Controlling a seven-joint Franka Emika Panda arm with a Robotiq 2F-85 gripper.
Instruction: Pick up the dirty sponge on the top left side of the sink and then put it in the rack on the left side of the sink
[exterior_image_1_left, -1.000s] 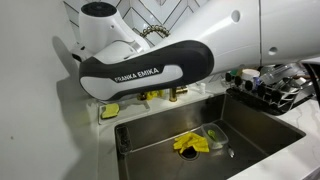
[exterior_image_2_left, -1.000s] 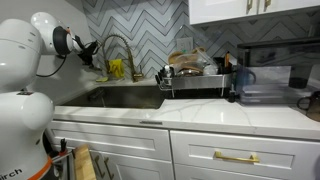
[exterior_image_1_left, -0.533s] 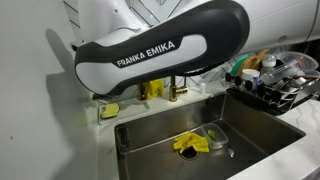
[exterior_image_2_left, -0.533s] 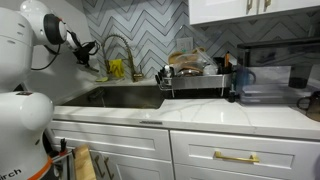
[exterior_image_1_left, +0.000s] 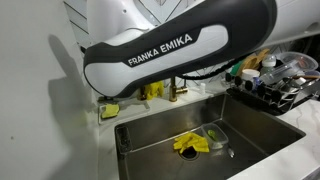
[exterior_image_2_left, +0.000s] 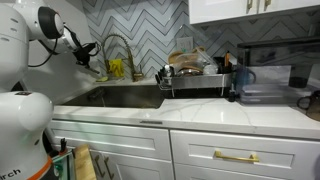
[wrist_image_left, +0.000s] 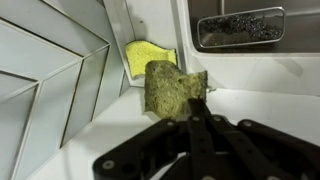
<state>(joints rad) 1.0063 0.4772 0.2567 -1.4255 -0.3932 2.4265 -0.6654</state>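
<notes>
In the wrist view my gripper (wrist_image_left: 196, 104) is shut on the dirty sponge (wrist_image_left: 172, 88), an olive-brown pad held slanted well above the white counter. The rack (wrist_image_left: 240, 27), a narrow steel-grey holder with a dark inside, lies beyond the sponge at the upper right. In an exterior view the wrist (exterior_image_2_left: 88, 52) hangs over the far left end of the sink (exterior_image_2_left: 125, 97). In an exterior view my arm (exterior_image_1_left: 180, 50) hides the gripper; the sink (exterior_image_1_left: 265, 135) lies below it.
A yellow pad (wrist_image_left: 148, 55) lies on the counter behind the held sponge, against the tiled wall; it also shows in an exterior view (exterior_image_1_left: 110, 110). A yellow cloth (exterior_image_1_left: 190, 143) and a green scrubber (exterior_image_1_left: 214, 133) lie in the basin. The brass faucet (exterior_image_2_left: 120, 50) and black dish rack (exterior_image_2_left: 195, 78) stand nearby.
My arm has swung and shifted over the sink's left end in both exterior views. The things in the basin and the yellow pad on the counter have not moved.
</notes>
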